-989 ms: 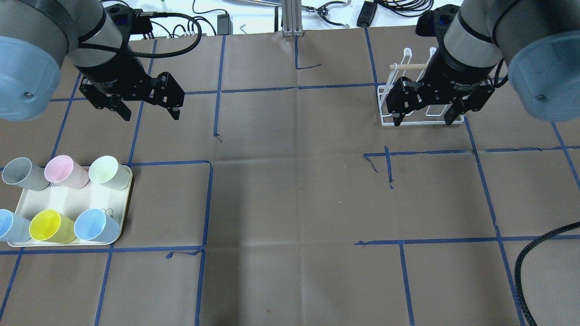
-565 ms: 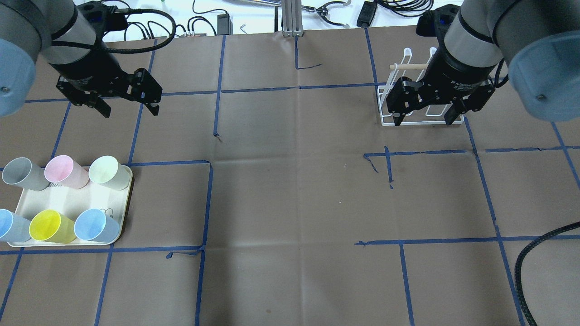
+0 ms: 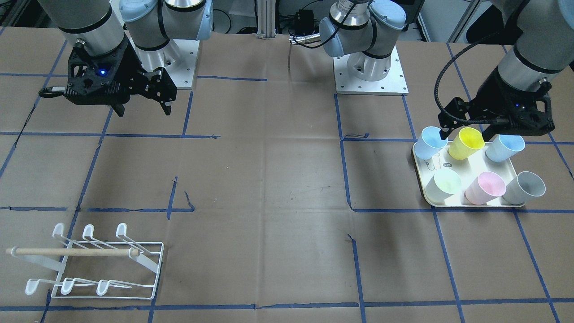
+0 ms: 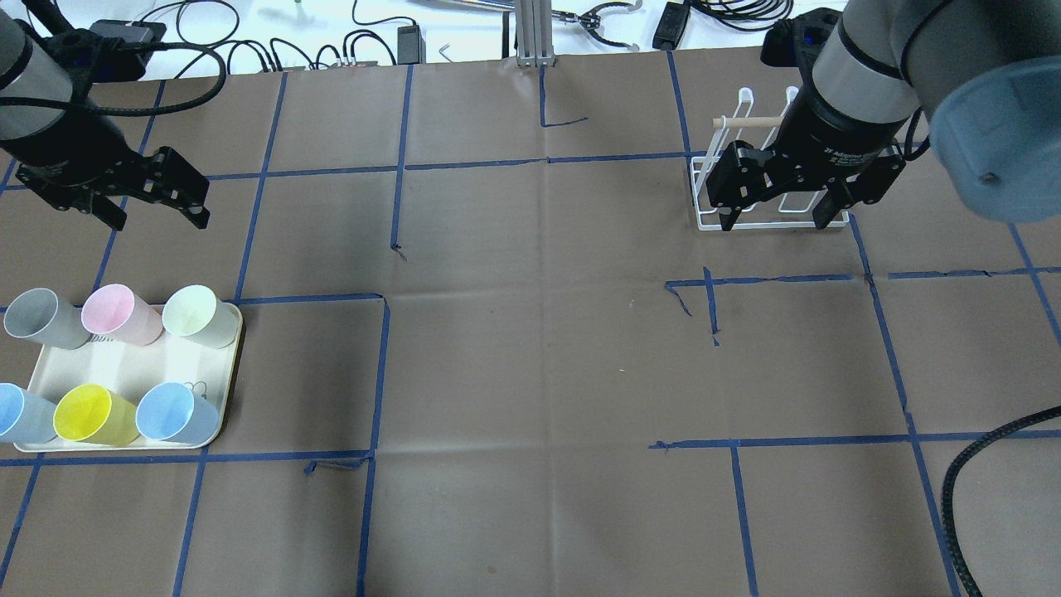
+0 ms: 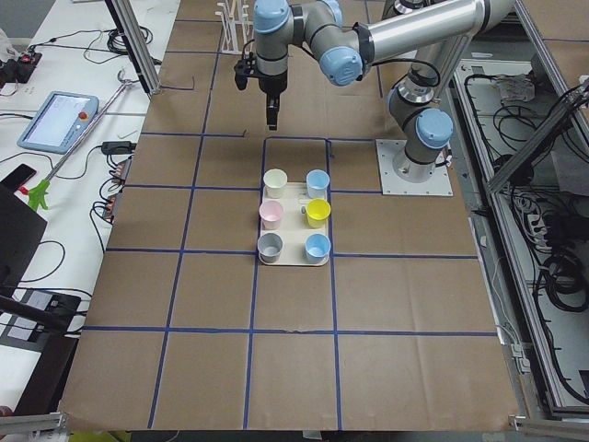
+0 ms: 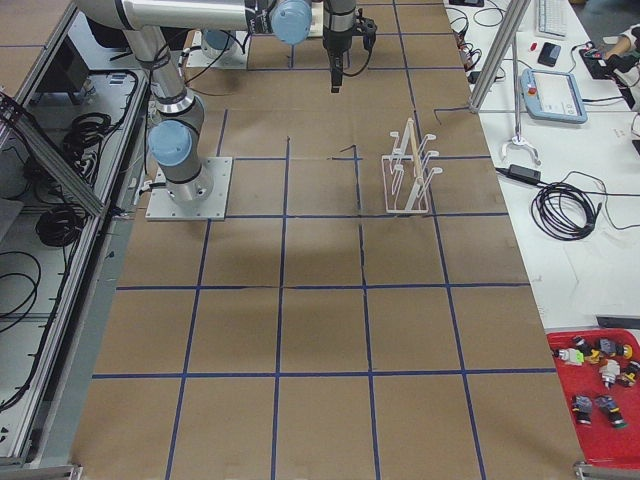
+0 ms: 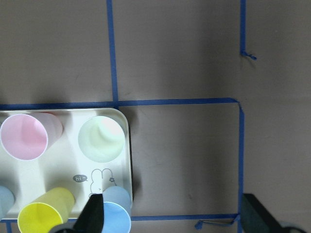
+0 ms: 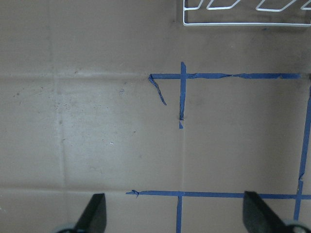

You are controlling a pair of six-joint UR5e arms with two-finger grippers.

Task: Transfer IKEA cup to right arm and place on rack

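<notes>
- Pastel plastic cups point(image 4: 83, 413), six in all, stand untouched on the cream tray point(image 4: 124, 365) at the table's near left.
- The left gripper point(image 4: 157, 217) hangs high near the tray, spread and empty. This looks like the approach, so next it must lower over one cup.
- The right gripper point(image 4: 775, 220), spread and empty, waits by the rack point(image 3: 96, 267).

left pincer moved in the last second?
Yes. In the overhead view the left pincer slid toward the view's left, from beyond the tray and its right edge to in line with it.
</notes>
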